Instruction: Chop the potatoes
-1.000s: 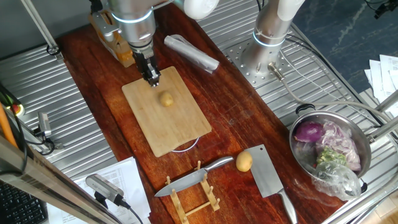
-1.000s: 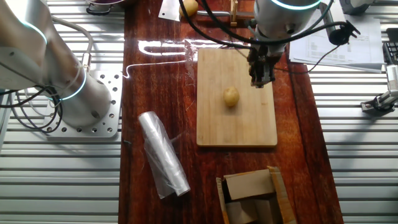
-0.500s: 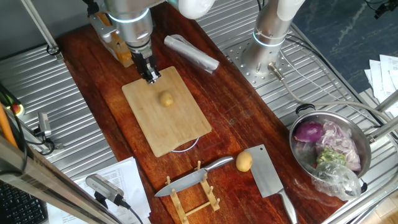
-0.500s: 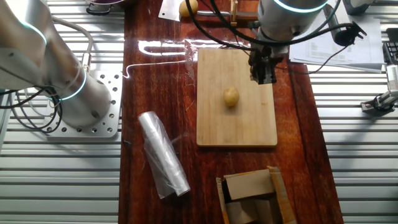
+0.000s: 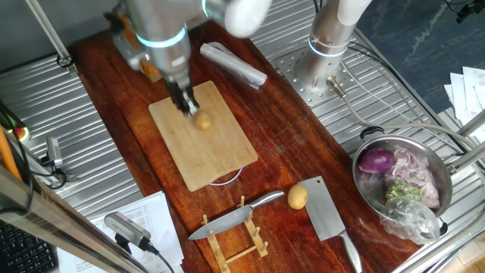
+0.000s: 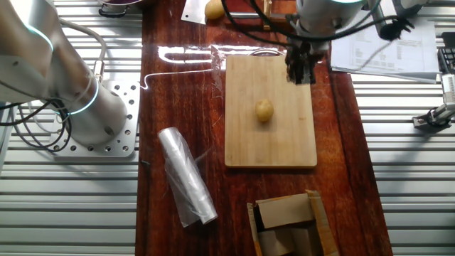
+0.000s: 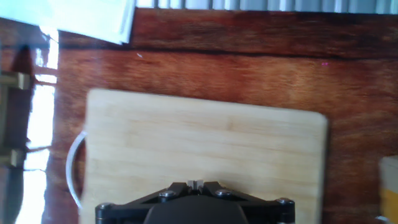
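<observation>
One potato (image 5: pixel 203 120) (image 6: pixel 264 110) lies whole near the middle of the bamboo cutting board (image 5: pixel 210 157) (image 6: pixel 270 146) (image 7: pixel 205 134). A second potato (image 5: pixel 297 197) (image 6: pixel 215 8) rests on the dark wooden table beside the cleaver. My gripper (image 5: pixel 186 106) (image 6: pixel 300 72) (image 7: pixel 194 183) hangs over the board's edge, just beside the first potato and apart from it. Its fingers are pressed together with nothing between them. In the hand view only bare board shows below the fingertips.
A kitchen knife (image 5: pixel 235 216) lies across a small wooden rack, and a cleaver (image 5: pixel 327 212) lies next to it. A steel pot (image 5: pixel 447 199) holds a purple onion. A plastic-wrap roll (image 5: pixel 233 64) (image 6: pixel 186 178) and a brown box (image 6: pixel 288 224) lie beyond the board.
My gripper has slid along the board's edge toward the knife-rack end, with motion blur on the arm. It has closed. The potato on the board has not moved.
</observation>
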